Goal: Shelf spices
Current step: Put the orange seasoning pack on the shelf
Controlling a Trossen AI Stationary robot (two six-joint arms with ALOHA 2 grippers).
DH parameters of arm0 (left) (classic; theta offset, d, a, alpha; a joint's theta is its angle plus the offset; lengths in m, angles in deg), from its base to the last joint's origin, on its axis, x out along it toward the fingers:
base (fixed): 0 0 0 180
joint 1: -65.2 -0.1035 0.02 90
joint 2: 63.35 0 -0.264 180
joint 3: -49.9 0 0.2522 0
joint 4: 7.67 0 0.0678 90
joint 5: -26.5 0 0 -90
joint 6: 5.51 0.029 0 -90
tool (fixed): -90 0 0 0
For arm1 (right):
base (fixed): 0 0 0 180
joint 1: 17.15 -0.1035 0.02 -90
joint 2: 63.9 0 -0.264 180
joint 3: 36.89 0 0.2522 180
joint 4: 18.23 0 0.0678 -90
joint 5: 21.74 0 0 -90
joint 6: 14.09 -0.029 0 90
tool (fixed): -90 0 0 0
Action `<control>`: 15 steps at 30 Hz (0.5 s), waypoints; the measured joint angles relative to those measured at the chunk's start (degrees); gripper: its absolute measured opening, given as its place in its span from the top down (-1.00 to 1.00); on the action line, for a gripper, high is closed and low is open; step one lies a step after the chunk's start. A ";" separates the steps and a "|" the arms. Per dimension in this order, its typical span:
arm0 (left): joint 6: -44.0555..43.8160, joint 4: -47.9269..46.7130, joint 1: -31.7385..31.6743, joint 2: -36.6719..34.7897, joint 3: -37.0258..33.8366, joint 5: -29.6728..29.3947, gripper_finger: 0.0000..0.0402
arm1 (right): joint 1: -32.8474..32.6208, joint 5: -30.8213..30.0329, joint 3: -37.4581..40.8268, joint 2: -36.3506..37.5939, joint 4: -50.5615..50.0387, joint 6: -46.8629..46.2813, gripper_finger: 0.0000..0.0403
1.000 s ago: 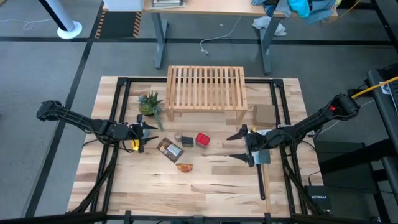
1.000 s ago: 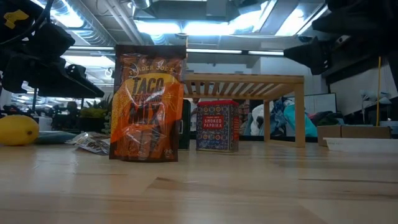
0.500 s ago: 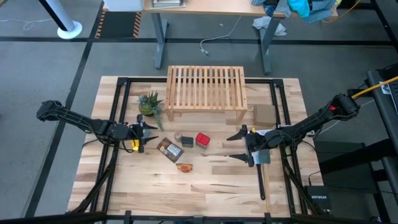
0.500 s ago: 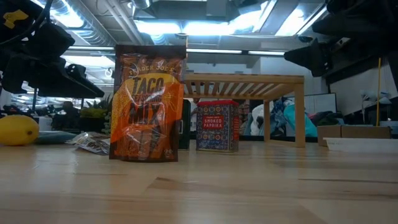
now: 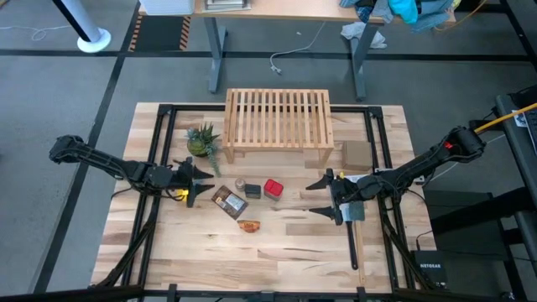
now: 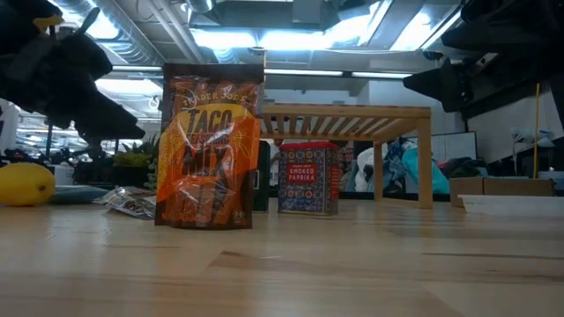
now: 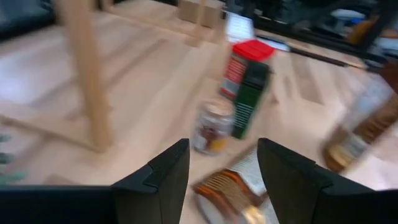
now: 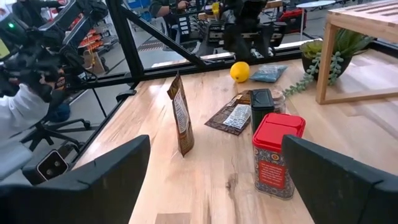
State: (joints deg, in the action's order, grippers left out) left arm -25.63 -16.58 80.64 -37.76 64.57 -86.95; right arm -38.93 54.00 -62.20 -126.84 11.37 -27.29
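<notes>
Movement is seen only at the left gripper [image 5: 198, 179], swung toward the tiny clear jar [image 7: 210, 126], fingers spread, nothing held; right gripper [image 5: 320, 197] unmoved, open, empty.

Potted plant [image 5: 202, 140], yellow lemon toy [image 6: 25, 184]

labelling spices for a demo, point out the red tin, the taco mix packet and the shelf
red tin [image 6: 308, 179], low view, on its front label
taco mix packet [image 6: 208, 150], low view, middle of its front
shelf [image 5: 278, 117], high view, on its slatted top
</notes>
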 joint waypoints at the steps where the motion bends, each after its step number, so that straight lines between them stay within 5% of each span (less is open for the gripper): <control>1: -0.06 0.01 0.00 0.03 0.00 1.75 0.09 | 0.00 0.00 0.00 0.00 0.00 -0.35 -0.82; 15: -7.58 -2.79 0.00 2.46 0.09 4.84 0.09 | 0.02 -0.02 -0.02 -0.02 -0.72 -0.72 -0.82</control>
State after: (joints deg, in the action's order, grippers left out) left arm -33.21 -19.37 80.64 -35.30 64.66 -82.11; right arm -38.91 53.98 -62.22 -126.86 10.65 -28.00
